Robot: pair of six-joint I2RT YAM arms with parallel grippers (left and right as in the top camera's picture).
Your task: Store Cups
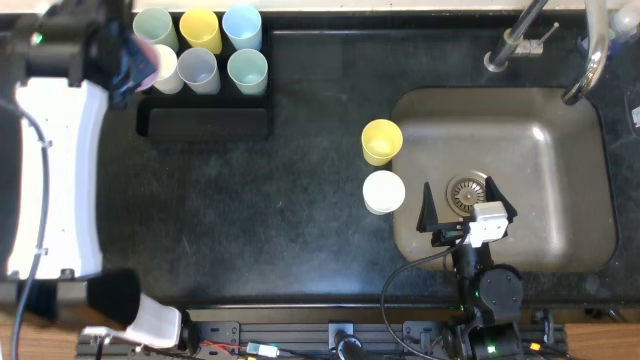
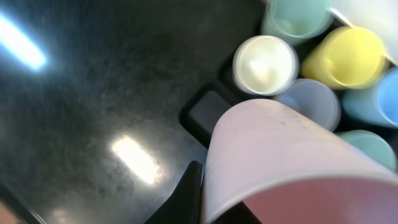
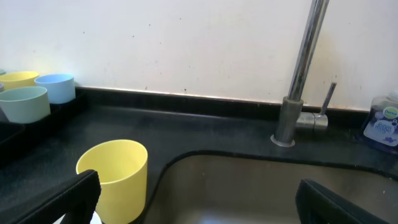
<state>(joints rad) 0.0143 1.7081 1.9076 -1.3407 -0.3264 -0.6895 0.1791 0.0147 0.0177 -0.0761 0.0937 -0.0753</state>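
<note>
My left gripper [image 1: 133,63] is shut on a pink cup [image 2: 280,162], held tilted just above the left end of a black tray [image 1: 205,122] at the counter's back left. In the tray stand several upright cups: white [image 2: 264,62], mint [image 2: 295,15], yellow [image 2: 348,56], pale blue [image 2: 309,102] and blue [image 2: 379,99]. A yellow cup [image 1: 381,140] and a white cup [image 1: 383,191] stand on the counter by the sink's left rim. My right gripper [image 1: 465,205] hangs open and empty over the sink, near the drain; the yellow cup [image 3: 115,177] is just ahead of its left finger.
The steel sink [image 1: 560,150] takes up the right side, with a faucet [image 1: 520,40] behind it and a soap bottle [image 3: 382,121] at the far right. Dark countertop [image 1: 300,200] lies between tray and sink. The tray's front strip [image 1: 205,125] holds nothing.
</note>
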